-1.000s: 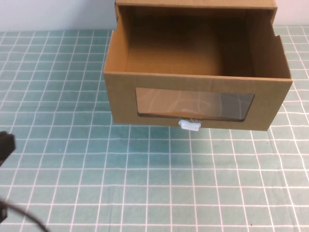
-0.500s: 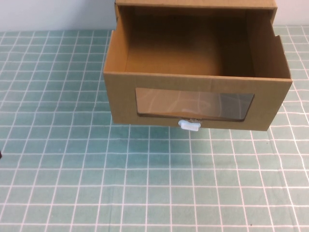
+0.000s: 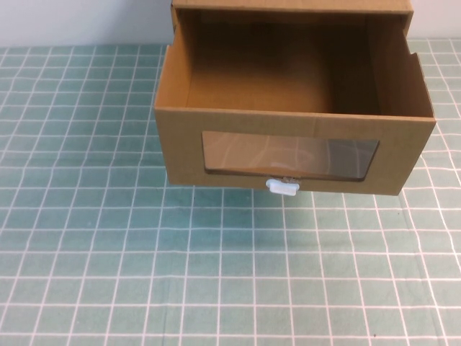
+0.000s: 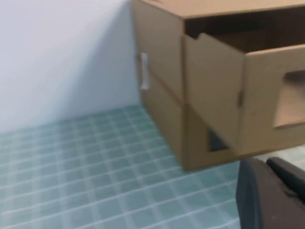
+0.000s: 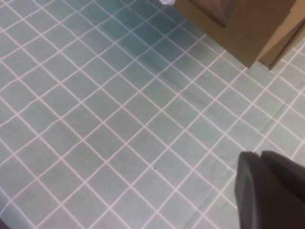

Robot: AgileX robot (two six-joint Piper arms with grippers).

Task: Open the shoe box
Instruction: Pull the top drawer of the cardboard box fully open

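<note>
The left tool [image 4: 269, 167], a dark shape, hangs low over the green, white-gridded table [image 3: 101, 259], off the left side of the brown cardboard shoe box [image 3: 180, 151] and apart from it; whether it is spread or pressed together I cannot tell. The shoe box stands at the table's far edge, by the white wall [image 4: 62, 52], its drawer slid out toward the near edge with the bare cardboard floor showing. The drawer front carries a clear plastic window [image 3: 288, 155] and, just under it, a small white plastic pull tab [image 3: 282, 187]. A white strip handle [image 4: 143, 71] sits on the box's left wall. The right tool [image 5: 259, 160], pressed together, hovers over bare table, off the drawer's front right corner
</note>
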